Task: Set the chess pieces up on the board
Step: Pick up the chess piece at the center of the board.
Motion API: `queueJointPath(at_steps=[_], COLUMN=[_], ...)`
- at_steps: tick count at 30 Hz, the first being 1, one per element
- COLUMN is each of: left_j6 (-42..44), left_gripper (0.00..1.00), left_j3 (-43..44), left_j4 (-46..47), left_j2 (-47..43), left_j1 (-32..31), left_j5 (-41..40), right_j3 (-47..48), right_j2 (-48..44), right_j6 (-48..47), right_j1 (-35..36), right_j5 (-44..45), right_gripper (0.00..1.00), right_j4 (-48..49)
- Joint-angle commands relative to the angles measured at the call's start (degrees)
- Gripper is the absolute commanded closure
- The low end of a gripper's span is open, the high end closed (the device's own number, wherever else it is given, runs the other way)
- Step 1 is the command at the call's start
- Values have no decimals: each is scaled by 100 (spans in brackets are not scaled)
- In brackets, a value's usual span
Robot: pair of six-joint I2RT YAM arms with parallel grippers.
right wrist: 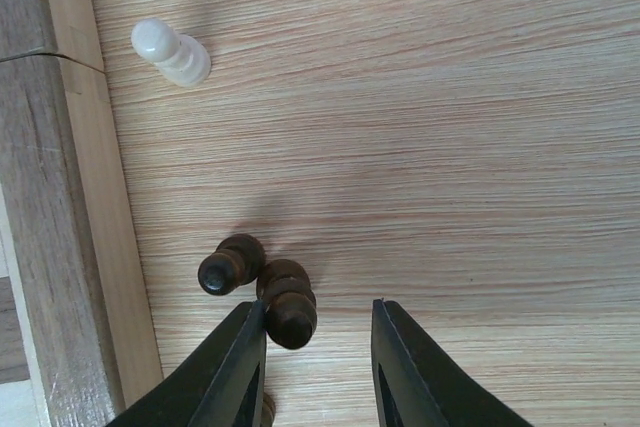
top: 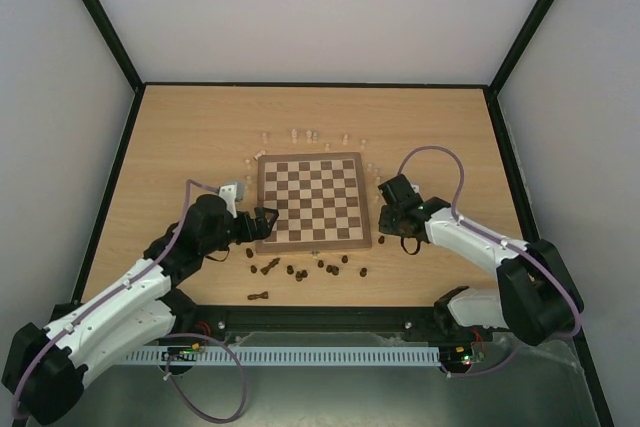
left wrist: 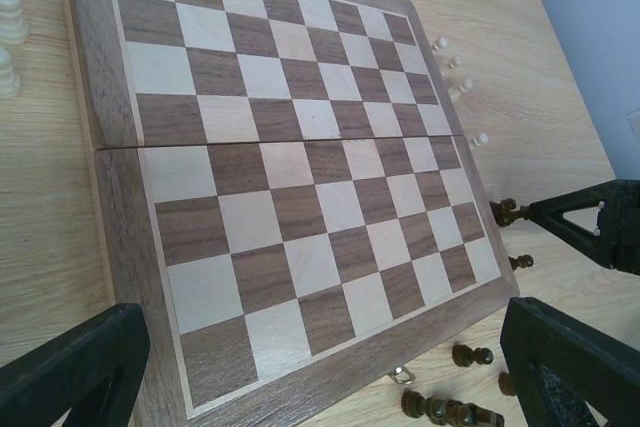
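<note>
Right wrist view: right gripper [right wrist: 318, 342] is standing partly open, holding nothing; it is sitting off-centre over one dark pawn [right wrist: 290, 307], risking toppling it into its neighbour [right wrist: 230, 263].

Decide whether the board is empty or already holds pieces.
Empty. Every square of the board shows bare; the pieces stand or lie on the table around it.
</note>
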Motion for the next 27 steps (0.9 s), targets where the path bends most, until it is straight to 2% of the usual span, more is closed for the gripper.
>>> queueJointPath(at_steps=[1, 5, 12, 27], left_j6=[23, 19, 23, 10], left_gripper=[0, 1, 1, 1], left_j3=[-64, -61, -95, -116], left_j4=[149, 170, 195, 270], left_j2=[83, 92, 123, 173], left_j1=[-32, -35, -35, -30], left_j5=[-24, -24, -34, -15], right_j3=[-13, 21, 95, 452], right_j2=[118, 144, 214, -369], right_j6=[55, 60, 5, 11], right_j1=[40, 39, 39, 40], right_j5=[158, 214, 189, 479], right_gripper=[70, 76, 94, 96], right_j4=[-53, -28, -1, -675])
